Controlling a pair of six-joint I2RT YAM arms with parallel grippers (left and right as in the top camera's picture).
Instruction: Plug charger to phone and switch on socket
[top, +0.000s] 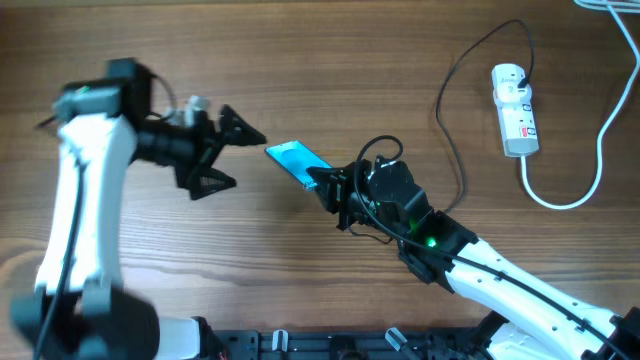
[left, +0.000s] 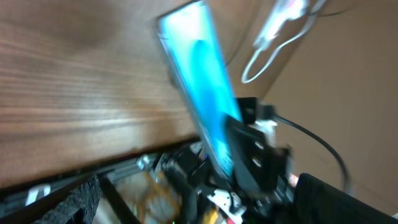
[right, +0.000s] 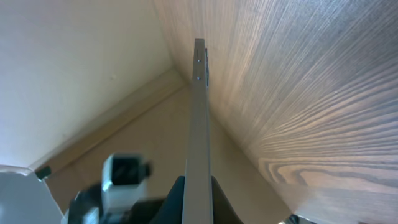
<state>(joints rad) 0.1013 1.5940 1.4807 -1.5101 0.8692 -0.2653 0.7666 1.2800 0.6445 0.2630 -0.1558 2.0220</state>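
My right gripper (top: 326, 182) is shut on the lower end of the phone (top: 294, 158) and holds it tilted above the table, cyan screen showing. In the right wrist view the phone (right: 199, 118) is edge-on between the shut fingers (right: 199, 202). My left gripper (top: 246, 160) is open and empty just left of the phone. Its blurred wrist view shows the phone (left: 202, 87) ahead between the spread fingers (left: 205, 211). The charger cable (top: 447, 110) runs from the socket (top: 515, 110) at the far right down behind my right arm. Its connector is hidden.
The socket's thick white lead (top: 565, 200) loops below it and runs up the right edge. A black wire loop (top: 378, 145) stands over my right wrist. The table is brown wood (top: 300, 60).
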